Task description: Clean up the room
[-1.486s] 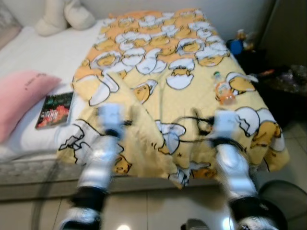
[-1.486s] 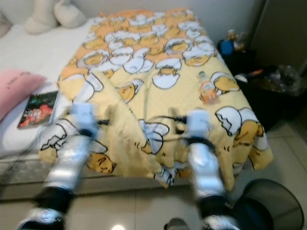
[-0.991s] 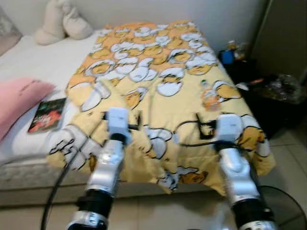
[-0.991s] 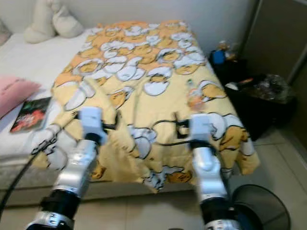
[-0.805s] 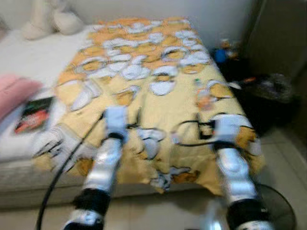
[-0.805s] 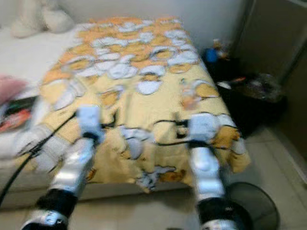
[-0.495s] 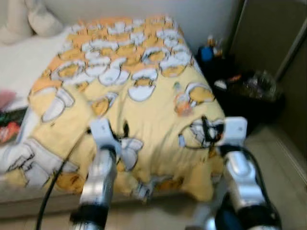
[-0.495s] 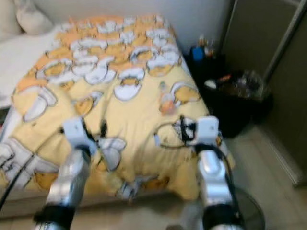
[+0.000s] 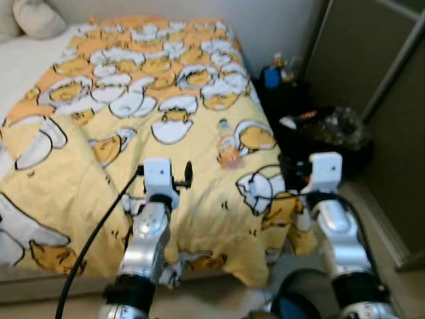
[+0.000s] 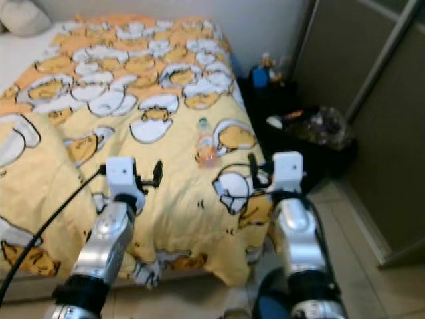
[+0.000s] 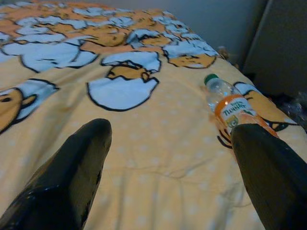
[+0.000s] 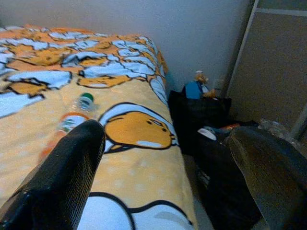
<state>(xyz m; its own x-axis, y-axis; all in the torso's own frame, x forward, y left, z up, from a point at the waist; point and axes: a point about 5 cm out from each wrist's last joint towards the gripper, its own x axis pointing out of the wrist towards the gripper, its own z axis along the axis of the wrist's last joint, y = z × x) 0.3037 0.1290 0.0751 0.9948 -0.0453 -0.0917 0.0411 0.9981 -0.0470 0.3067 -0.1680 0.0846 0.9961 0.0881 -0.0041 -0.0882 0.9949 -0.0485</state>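
The robot stood at the foot of a bed [image 9: 40, 219] covered by a yellow blanket [image 9: 133, 100] printed with egg characters. The likeliest thing to tidy, a clear plastic bottle [image 9: 228, 147] with an orange label and green cap, lay on its side on the blanket near the bed's right edge, at about one o'clock from the left claw [image 11: 163, 158] and eleven o'clock from the right claw [image 12: 163, 158]. Both arms were raised over the foot of the bed, neither touching anything. The left claw hung above the blanket with its two fingers [image 11: 72, 172] spread wide, the bottle lying ahead just beside the farther finger in its wrist view. The right claw was likewise spread and empty, out over the bed's right edge, with the bottle ahead near one finger [image 12: 67, 167].

At two o'clock, on the floor beside the bed, sat a dark bag [image 9: 332, 133] of crumpled plastic and a small blue toy figure [image 12: 196, 87] against the wall.

The risks, as I judged them, came from the bottle and the bedding. Round and lying on soft cloth close to the edge, it could roll off toward the floor if a finger nudged it before closing. A low approach could also snag a fold of blanket between the fingers and drag the cover. The left arm's black cable [image 9: 93, 232] trailed over the blanket and might catch on a long reach.
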